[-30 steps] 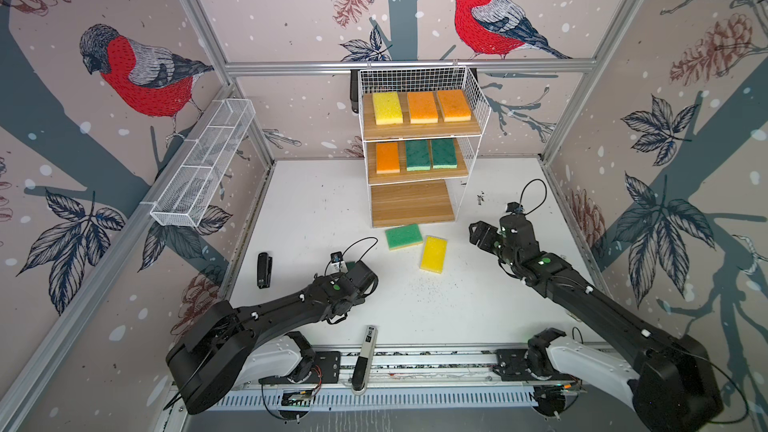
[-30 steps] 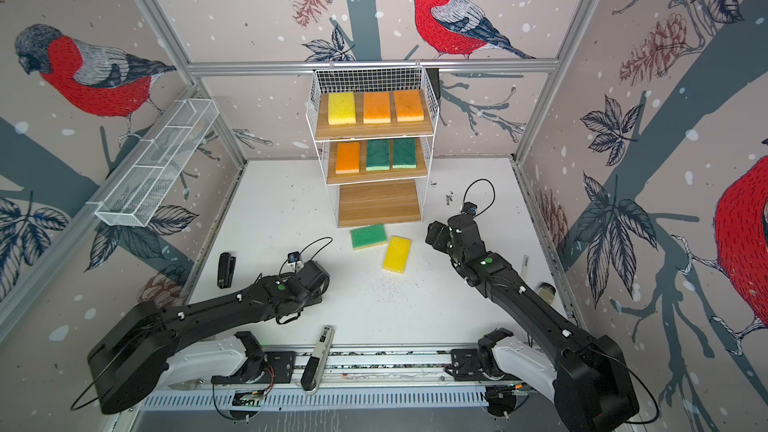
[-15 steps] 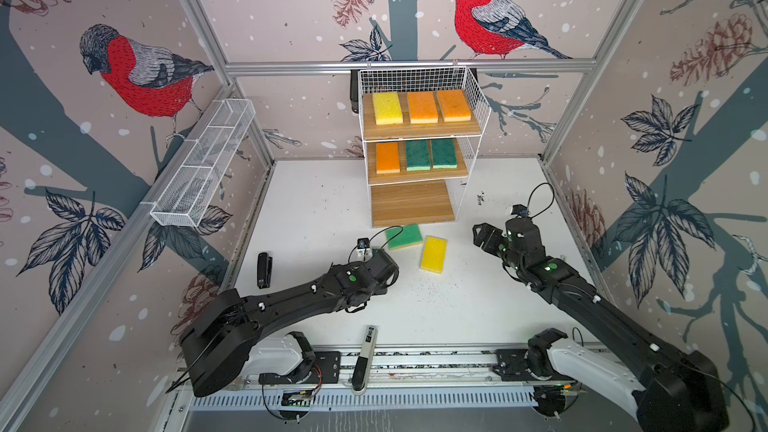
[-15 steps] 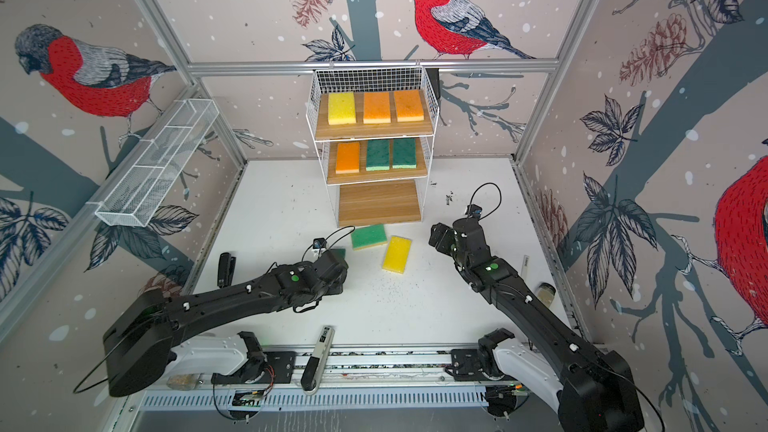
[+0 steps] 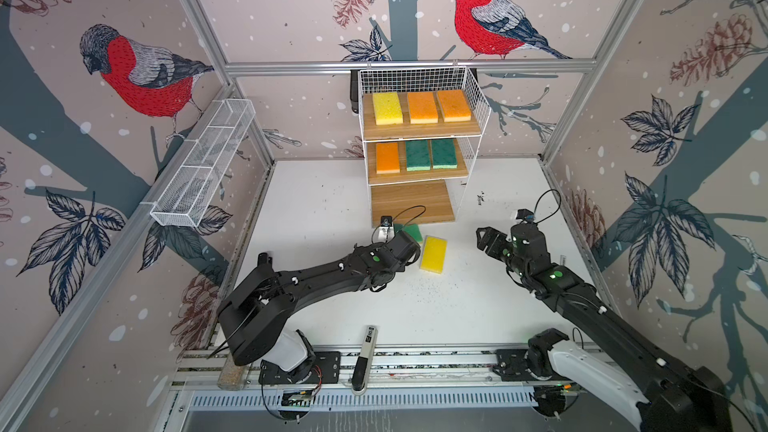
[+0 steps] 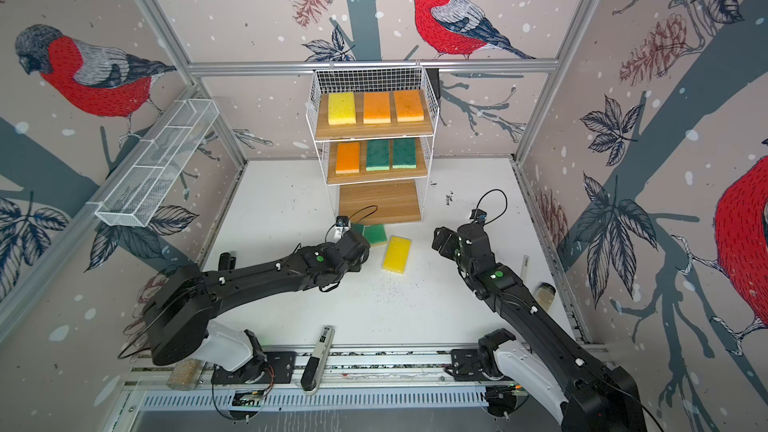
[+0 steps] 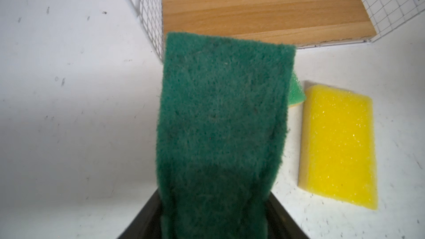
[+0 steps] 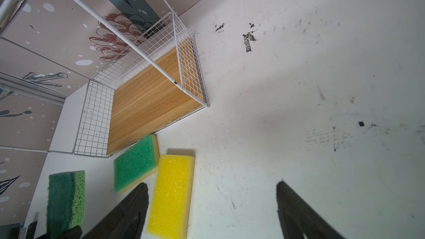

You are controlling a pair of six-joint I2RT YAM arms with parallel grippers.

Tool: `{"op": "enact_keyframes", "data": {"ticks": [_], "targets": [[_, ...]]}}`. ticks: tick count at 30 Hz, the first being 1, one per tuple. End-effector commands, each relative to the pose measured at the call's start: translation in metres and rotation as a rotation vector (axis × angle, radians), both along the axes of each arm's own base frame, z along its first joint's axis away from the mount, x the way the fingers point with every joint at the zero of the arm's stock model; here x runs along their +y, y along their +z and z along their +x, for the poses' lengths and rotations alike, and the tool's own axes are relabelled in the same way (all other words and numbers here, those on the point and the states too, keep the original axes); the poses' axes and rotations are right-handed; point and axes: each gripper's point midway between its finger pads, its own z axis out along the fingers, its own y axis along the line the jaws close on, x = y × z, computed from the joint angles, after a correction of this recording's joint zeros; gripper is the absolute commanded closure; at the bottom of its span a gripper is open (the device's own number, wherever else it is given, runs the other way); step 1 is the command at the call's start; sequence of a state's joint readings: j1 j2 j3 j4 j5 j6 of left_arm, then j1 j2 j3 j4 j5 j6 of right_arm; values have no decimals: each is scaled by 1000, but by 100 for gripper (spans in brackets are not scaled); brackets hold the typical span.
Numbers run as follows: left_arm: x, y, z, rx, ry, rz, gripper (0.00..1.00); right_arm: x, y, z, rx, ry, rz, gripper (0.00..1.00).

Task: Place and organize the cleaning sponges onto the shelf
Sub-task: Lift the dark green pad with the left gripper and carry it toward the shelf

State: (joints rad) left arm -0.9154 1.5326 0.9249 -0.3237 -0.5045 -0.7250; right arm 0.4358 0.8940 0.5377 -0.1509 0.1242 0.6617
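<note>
Left hand (image 7: 213, 224) grips a dark green sponge (image 7: 220, 116); right hand (image 8: 211, 186) stands open, empty. Hazard: the sponge's far corner, apparently overlapping the wire side (image 7: 149, 19) of the shelf (image 7: 264, 8) just ahead, could snag.

Left gripper (image 7: 212, 221) mid-table, tight on dark green sponge (image 7: 220, 111); right gripper (image 5: 487, 239) right of centre, jaws wide, empty.

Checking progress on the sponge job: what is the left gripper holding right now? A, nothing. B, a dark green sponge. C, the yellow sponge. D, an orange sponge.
B: the left wrist view shows the left gripper clamped on a dark green sponge, with the yellow sponge lying on the table.
</note>
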Motion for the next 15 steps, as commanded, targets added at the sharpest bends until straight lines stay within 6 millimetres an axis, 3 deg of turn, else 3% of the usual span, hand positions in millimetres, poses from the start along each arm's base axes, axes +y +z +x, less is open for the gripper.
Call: {"op": "enact_keyframes", "data": {"ticks": [1,11,15], "targets": [[-4,8,22,-68,-1,20,43,0,3,1,-15,-7,19,13],[-5,11,68,-151,-14,0,43,-4,-1,-1,-7,-16,21,13],[-6,3,79,-151,-19,18,43,-4,-4,0,1,-15,19,12]]}}
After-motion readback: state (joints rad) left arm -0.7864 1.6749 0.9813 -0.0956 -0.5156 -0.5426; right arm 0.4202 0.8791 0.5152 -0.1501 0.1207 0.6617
